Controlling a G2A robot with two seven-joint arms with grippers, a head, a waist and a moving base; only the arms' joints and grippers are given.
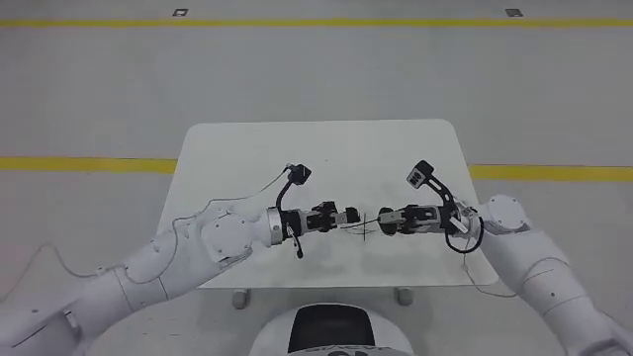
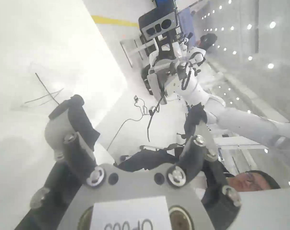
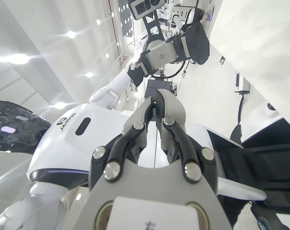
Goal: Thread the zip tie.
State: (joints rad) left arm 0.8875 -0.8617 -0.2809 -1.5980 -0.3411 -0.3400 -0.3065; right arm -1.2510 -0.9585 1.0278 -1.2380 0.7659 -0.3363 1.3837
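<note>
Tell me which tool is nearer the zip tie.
Right. The right tool is shut, with the zip tie running between its fingers. The left tool faces it from the opposite side, open, with the tie lying just beyond its fingertips, apparently untouched.

Your top view looks steeply down onto the white rectangular table [image 1: 316,148]. Your wrist cameras sit close behind the left gripper [image 2: 135,108] and right gripper [image 3: 156,96], each facing the other arm. The top view shares both arms.
</note>
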